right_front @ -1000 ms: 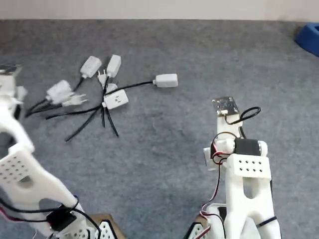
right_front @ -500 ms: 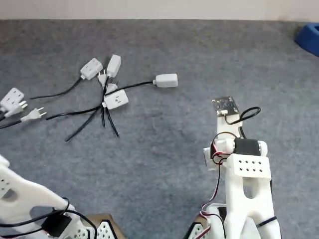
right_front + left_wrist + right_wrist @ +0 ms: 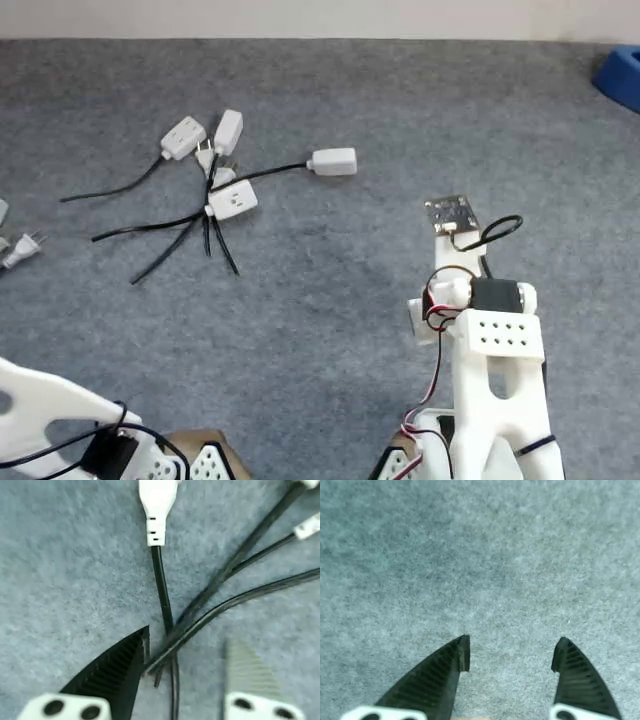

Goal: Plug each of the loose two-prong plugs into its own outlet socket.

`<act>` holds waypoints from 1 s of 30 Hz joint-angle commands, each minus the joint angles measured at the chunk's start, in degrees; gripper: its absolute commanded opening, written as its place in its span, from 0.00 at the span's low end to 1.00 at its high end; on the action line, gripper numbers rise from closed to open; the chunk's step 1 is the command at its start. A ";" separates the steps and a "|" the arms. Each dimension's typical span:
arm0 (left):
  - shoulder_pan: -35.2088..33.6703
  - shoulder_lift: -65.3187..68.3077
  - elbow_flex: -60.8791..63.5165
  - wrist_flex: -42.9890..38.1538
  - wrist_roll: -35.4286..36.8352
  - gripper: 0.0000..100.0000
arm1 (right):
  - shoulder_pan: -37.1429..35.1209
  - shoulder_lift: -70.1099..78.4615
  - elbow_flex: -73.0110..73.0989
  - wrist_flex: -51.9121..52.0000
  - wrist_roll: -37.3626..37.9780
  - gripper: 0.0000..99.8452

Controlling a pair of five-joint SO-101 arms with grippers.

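Left hand [image 3: 189, 642] and right hand [image 3: 514, 642] both gape empty; floppy black cords [image 3: 162, 590] run between the left's jaws at the left of the grey carpeted table [image 3: 470, 540], so I'd pinch the rigid body of the light white two-prong plug [image 3: 156, 510].

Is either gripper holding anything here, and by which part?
Nothing is held. The right gripper is open over bare carpet; the left gripper is open astride black cords.

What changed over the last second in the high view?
The white two-prong plug and the white outlet socket beside it slid left to the picture's edge as the white left arm drew back toward the lower-left corner. The white right arm, the remaining cluster of white sockets and the lone white socket stayed put.
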State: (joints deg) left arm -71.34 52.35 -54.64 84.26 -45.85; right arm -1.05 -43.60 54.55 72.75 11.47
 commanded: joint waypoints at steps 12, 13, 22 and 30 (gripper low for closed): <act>37.49 -1.27 -12.88 18.02 15.38 0.38 | -2.59 -0.92 -0.48 0.13 0.26 0.27; 41.19 -1.27 -11.30 18.02 16.09 0.38 | -2.86 -0.92 -0.48 0.13 0.26 0.27; 64.57 -8.31 6.99 18.20 22.24 0.38 | -2.86 -0.92 -0.40 0.04 0.53 0.27; 65.19 -32.75 34.51 17.76 12.48 0.38 | -2.86 -0.92 -0.31 0.04 0.62 0.27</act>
State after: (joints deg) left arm -5.58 32.48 -28.70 101.23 -27.21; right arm -3.34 -43.60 54.55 72.75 11.47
